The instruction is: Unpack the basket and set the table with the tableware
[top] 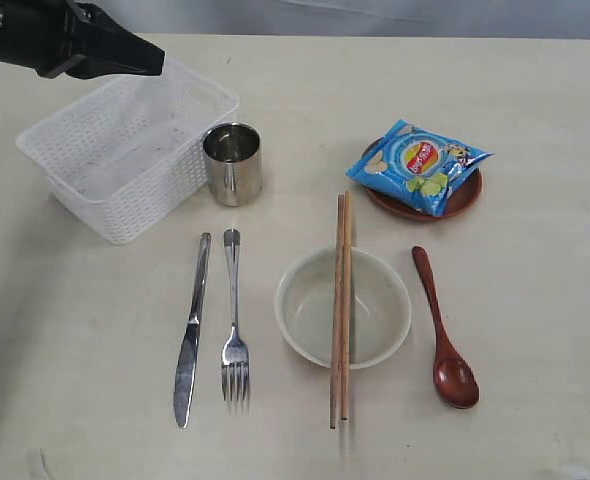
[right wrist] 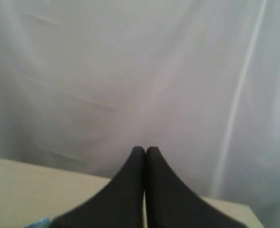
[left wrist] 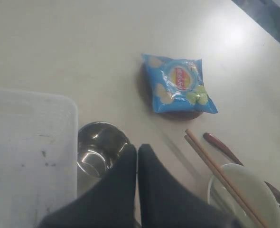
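Left gripper [left wrist: 137, 148] hangs over the white basket [top: 140, 210], pinched together, empty; right gripper [right wrist: 145, 150] likewise closed on nothing

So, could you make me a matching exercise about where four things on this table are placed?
Things:
1. chopsticks
2. packet
3. cup
4. fork

Places:
A. on the plate
B. next to the basket
C. across the bowl
D. between the knife and the bowl

Pairs: 1-C, 2-A, 3-B, 4-D
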Controlling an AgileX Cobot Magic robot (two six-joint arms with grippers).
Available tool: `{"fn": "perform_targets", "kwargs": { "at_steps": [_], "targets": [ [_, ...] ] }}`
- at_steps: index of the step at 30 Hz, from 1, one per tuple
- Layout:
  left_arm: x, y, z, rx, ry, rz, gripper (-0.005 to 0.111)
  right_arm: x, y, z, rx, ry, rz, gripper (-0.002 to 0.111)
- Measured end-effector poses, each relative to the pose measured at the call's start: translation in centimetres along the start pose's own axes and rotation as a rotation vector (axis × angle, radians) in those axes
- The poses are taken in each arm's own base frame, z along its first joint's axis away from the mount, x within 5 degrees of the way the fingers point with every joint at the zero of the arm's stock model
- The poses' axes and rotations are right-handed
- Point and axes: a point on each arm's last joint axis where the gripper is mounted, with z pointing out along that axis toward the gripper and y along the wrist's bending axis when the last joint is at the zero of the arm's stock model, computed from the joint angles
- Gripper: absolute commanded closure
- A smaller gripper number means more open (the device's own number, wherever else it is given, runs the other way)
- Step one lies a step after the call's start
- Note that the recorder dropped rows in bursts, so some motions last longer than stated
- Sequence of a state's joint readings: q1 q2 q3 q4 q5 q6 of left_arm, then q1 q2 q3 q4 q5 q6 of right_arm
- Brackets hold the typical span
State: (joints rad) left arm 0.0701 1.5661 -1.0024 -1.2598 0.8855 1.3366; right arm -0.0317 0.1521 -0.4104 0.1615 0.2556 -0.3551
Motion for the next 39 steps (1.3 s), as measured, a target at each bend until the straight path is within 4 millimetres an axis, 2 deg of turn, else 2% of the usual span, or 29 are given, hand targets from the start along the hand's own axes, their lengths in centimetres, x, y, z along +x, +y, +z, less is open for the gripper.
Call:
{"fn": "perform_targets", "kwargs": {
  "at_steps": [6, 12, 23, 39],
  "targets": [
    [0.0, 0.0, 0.0, 0.000, 0.000, 0.000, 0.106, 5.9, 1.0, 0.8, -0.008, 0.113, 0.011, 0.109],
    [0.0, 0.0, 0.0, 0.000, 0.000, 0.000, 0.106, 10.4, 1.6, 1.1, 0.026, 0.112, 0.034, 0.109],
    [0.0, 0.0, 0.0, 0.000, 0.000, 0.000, 0.106, 11.3, 1.9, 1.0, 0.015, 0.149, 0.046, 0.109],
    [0.0, 0.0, 0.0, 0.000, 0.000, 0.000, 0.106, 13.3, 2.9, -0.3, -0.077, 0.363, 0.084, 0.109]
  ]
}}
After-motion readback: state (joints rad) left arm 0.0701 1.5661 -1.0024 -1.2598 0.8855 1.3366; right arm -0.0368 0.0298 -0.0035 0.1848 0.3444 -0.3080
